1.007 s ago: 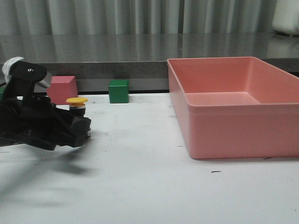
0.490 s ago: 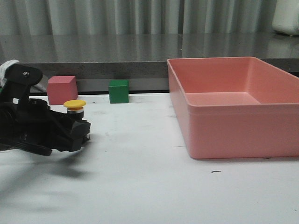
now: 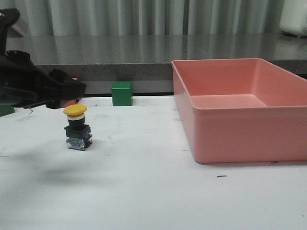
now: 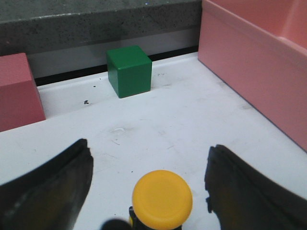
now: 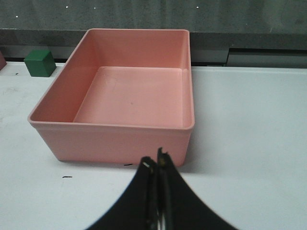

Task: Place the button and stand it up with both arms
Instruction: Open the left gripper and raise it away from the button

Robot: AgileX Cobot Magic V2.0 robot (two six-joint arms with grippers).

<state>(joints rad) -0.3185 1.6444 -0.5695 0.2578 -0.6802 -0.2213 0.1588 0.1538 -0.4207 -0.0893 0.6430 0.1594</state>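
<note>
The pink bin (image 3: 240, 108) is seen with nothing inside it. The button (image 3: 76, 127) is stood upright well left of the bin, beneath the wide-open left gripper (image 4: 148, 191). The right gripper (image 5: 157, 165) is held closed, just before the bin.

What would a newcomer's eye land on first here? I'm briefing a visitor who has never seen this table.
Probably the big pink bin, open and with nothing in it, filling the right side of the white table. Next, the small button with its yellow cap, standing upright on the left, with the left gripper open just above and behind it. A green cube sits at the table's back edge.
</note>
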